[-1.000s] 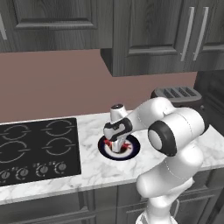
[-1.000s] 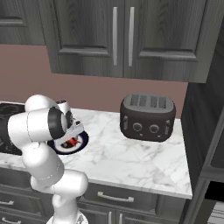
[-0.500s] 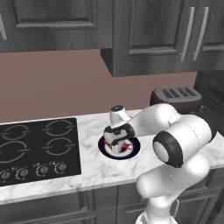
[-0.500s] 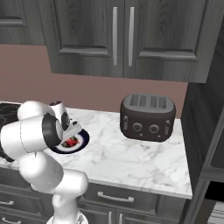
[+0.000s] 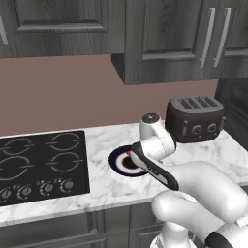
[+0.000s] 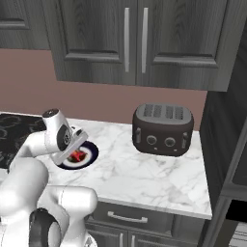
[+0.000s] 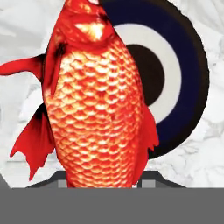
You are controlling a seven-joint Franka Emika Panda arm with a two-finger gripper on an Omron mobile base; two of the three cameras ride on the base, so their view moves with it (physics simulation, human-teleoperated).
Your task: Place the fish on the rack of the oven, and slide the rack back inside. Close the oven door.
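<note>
Gripping the fish (image 7: 98, 100) — gripper (image 6: 77, 153) closed on its red-orange body, fish at frame centre in hand view, dark plate (image 7: 183, 78) with white ring behind at upper right, marble counter (image 6: 144, 173) beneath, toaster (image 6: 163, 128) right of centre, cooktop (image 5: 41, 164) at left.

One fish (image 7: 98, 100), one plate (image 7: 183, 87), one toaster (image 6: 163, 128), one cooktop (image 5: 41, 164)

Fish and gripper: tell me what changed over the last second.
The gripper closed from wide open onto the fish over the plate; the fish has left the plate. The arm's elbow swung lower and nearer the base cameras. The toaster, cooktop and plate stayed put.
</note>
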